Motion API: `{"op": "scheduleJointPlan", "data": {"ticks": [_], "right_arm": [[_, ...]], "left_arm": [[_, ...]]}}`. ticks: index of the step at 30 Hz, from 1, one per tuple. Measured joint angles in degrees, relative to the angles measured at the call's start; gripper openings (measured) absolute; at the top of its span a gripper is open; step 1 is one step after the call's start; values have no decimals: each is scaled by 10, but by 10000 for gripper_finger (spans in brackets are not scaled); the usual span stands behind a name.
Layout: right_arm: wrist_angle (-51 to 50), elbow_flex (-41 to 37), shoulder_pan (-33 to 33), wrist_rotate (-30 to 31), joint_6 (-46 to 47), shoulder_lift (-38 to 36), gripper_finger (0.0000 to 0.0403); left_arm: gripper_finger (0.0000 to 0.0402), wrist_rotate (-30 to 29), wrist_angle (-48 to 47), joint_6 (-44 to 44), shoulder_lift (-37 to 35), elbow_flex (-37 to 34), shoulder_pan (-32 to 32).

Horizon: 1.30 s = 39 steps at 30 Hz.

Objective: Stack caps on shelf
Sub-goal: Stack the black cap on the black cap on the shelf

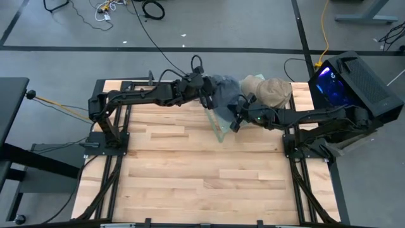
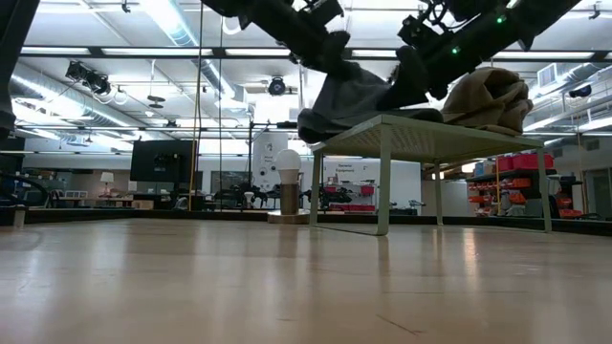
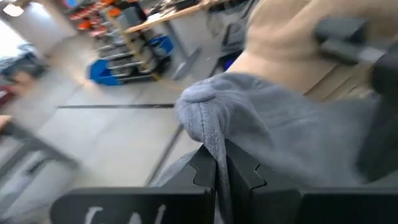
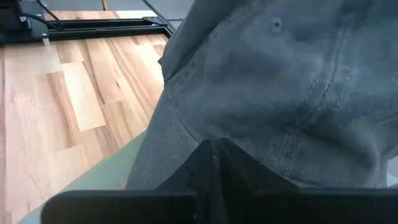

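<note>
2 dark, near-black arms, each built of slim jointed links. The left arm rises from a black frame base at 9 o'clock on the table; the right arm from a matching base at 3 o'clock. Black cables loop along both. Small green lights glow on the right arm's wrist. The fingers are matte black with notched, angular inner edges.

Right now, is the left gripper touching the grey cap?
Touching. The left wrist view shows the left gripper shut on a fold of the grey cap.
</note>
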Motion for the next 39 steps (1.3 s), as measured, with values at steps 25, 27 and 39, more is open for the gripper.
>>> {"op": "scheduleJointPlan", "data": {"ticks": [25, 27, 39], "right_arm": [[-5, -2, 0, 3, 2, 1, 29], [-6, -3, 0, 2, 2, 1, 29], [-17, -3, 5, -25, 15, 1, 29]], "left_arm": [[99, -90, -132, 46, -47, 1, -3], [137, -93, -134, 36, -62, 1, -2], [247, -63, -351, -131, -133, 2, 33]]}}
